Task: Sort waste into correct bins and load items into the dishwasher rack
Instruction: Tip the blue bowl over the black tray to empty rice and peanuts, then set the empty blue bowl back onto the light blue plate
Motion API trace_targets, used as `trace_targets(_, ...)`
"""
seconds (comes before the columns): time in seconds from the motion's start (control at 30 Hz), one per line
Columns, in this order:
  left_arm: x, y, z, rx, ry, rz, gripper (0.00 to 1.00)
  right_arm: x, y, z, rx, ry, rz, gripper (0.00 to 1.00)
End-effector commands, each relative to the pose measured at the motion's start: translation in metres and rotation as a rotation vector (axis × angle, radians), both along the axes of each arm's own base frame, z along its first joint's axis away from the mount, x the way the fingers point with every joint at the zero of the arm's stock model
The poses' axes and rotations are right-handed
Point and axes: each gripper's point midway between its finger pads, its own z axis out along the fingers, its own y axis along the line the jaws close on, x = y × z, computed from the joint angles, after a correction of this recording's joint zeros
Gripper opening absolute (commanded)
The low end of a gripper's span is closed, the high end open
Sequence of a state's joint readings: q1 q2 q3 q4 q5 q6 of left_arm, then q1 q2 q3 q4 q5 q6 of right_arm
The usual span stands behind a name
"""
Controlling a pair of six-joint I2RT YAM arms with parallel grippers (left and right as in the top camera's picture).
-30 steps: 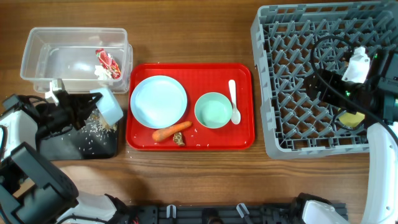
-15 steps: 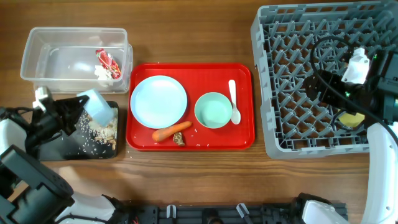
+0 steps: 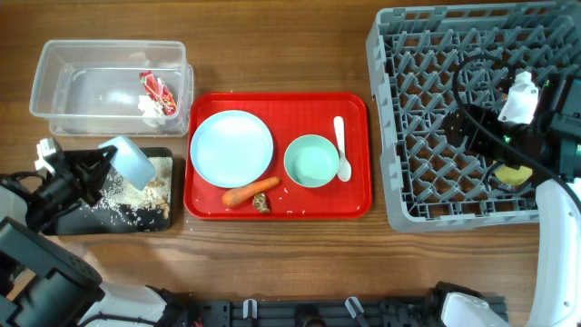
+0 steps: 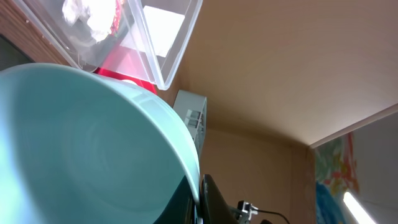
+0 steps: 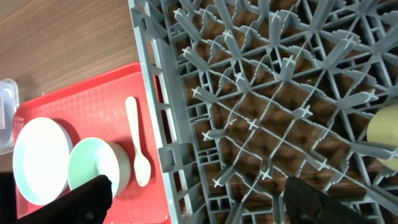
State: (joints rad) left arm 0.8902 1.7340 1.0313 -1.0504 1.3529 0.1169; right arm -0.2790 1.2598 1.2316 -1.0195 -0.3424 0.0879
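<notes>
My left gripper (image 3: 102, 169) is shut on the rim of the small light blue bowl (image 3: 134, 160), holding it tilted over the black tray (image 3: 64, 216); rice and brown scraps (image 3: 145, 186) lie on the tray. In the left wrist view the bowl (image 4: 81, 143) fills the lower left. The clear tub (image 3: 64, 77) holds the red-and-white wrapper (image 3: 156, 88) and white paper (image 3: 148, 106). The light blue plate (image 3: 231, 147), pale green bowl (image 3: 311, 161), white spoon (image 3: 341, 150) and carrot (image 3: 251, 191) lie on the red tray (image 3: 277, 105). My right gripper (image 5: 202, 205) is open above the grey rack (image 3: 427, 118), near the yellow cup (image 3: 515, 173).
A brown scrap (image 3: 261, 203) and a few rice grains lie by the carrot on the red tray. The rack's upright pegs (image 5: 267, 93) fill the right part of the right wrist view, with the yellow cup (image 5: 382, 130) at its right edge. Bare wood lies between tray and rack.
My left gripper has drawn the blue bowl left and slightly toward the front over the black tray, baring more rice and scraps. The right arm has not moved.
</notes>
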Motion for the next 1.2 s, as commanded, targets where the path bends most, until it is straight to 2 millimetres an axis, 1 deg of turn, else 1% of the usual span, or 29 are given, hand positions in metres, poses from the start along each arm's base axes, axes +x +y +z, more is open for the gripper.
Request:
trace_targets(0.0, 0.002, 0.002, 0.004, 0.002, -0.051, 0.002, 0.04, 0.001, -0.001, 0.006, -0.021, -0.013, 0.006, 0.90)
trace_targets(0.13, 0.002, -0.002, 0.005, 0.000, -0.050, -0.009, 0.04, 0.000, -0.001, 0.005, -0.020, -0.011, 0.006, 0.90)
trace_targets(0.17, 0.002, -0.006, 0.006, 0.008, -0.058, -0.022, 0.04, 0.000, -0.001, 0.005, -0.020, -0.011, 0.006, 0.90)
trace_targets(0.23, 0.003, -0.020, 0.010, 0.036, -0.086, -0.071, 0.04, 0.000, -0.001, 0.005, -0.020, -0.011, 0.006, 0.90)
trace_targets(0.3, 0.006, -0.044, 0.016, 0.071, -0.119, -0.152, 0.04, 0.000, -0.001, 0.005, -0.020, -0.011, 0.006, 0.90)
trace_targets(0.33, 0.008, -0.062, 0.018, 0.097, -0.134, -0.212, 0.04, 0.000, -0.001, 0.005, -0.020, -0.011, 0.006, 0.90)
trace_targets(0.37, 0.009, -0.074, 0.019, 0.124, -0.145, -0.257, 0.04, 0.000, -0.001, 0.005, -0.020, -0.011, 0.006, 0.90)
trace_targets(0.4, 0.010, -0.089, 0.019, 0.164, -0.157, -0.316, 0.04, 0.000, -0.001, 0.005, -0.020, -0.011, 0.006, 0.91)
trace_targets(0.43, 0.011, -0.112, 0.019, 0.216, -0.178, -0.399, 0.04, 0.000, -0.001, 0.005, -0.020, -0.011, 0.006, 0.90)
trace_targets(0.47, 0.012, -0.129, 0.019, 0.254, -0.206, -0.461, 0.04, 0.000, -0.001, 0.005, -0.019, -0.010, 0.006, 0.90)
trace_targets(0.53, 0.015, -0.157, 0.018, 0.314, -0.248, -0.560, 0.04, -0.001, -0.001, 0.005, -0.019, -0.007, 0.006, 0.91)
trace_targets(0.57, 0.020, -0.170, 0.010, 0.362, -0.229, -0.601, 0.04, -0.001, -0.001, 0.005, -0.018, -0.006, 0.006, 0.90)
trace_targets(0.6, 0.024, -0.177, -0.001, 0.423, -0.194, -0.624, 0.04, -0.001, -0.001, 0.004, -0.018, -0.004, 0.005, 0.91)
trace_targets(0.67, 0.037, -0.192, -0.030, 0.619, -0.091, -0.648, 0.04, -0.002, 0.000, 0.004, -0.017, -0.001, 0.005, 0.91)
trace_targets(0.73, 0.049, -0.208, -0.050, 0.835, -0.052, -0.660, 0.04, -0.002, 0.000, 0.004, -0.017, -0.001, 0.006, 0.90)
trace_targets(0.8, 0.057, -0.215, -0.063, 0.993, -0.004, -0.629, 0.04, -0.002, 0.000, 0.004, -0.016, 0.000, 0.005, 0.90)
trace_targets(0.87, 0.058, -0.221, -0.072, 1.121, 0.037, -0.602, 0.04, -0.002, 0.000, 0.004, -0.016, -0.001, 0.005, 0.91)
trace_targets(0.9, 0.057, -0.229, -0.076, 1.158, 0.044, -0.603, 0.04, -0.002, 0.000, 0.004, -0.015, -0.001, 0.005, 0.90)
trace_targets(0.97, 0.052, -0.248, -0.080, 1.169, 0.018, -0.647, 0.05, -0.002, 0.002, 0.005, -0.005, -0.004, 0.011, 0.91)
trace_targets(1.0, 0.050, -0.254, -0.081, 1.171, 0.007, -0.662, 0.06, -0.002, 0.003, 0.005, -0.001, -0.006, 0.014, 0.91)
trace_targets(1.03, 0.048, -0.264, -0.081, 1.172, -0.014, -0.681, 0.08, -0.002, 0.003, 0.005, 0.001, -0.006, 0.015, 0.90)
trace_targets(1.1, 0.047, -0.271, -0.080, 1.168, -0.027, -0.685, 0.15, -0.001, 0.006, 0.006, 0.011, -0.009, 0.026, 0.90)
trace_targets(1.13, 0.047, -0.271, -0.080, 1.159, -0.017, -0.676, 0.24, 0.000, 0.012, 0.007, 0.024, -0.017, 0.044, 0.90)
trace_targets(1.17, 0.046, -0.271, -0.080, 1.160, -0.013, -0.679, 0.53, 0.001, 0.019, 0.008, 0.032, -0.023, 0.068, 0.90)
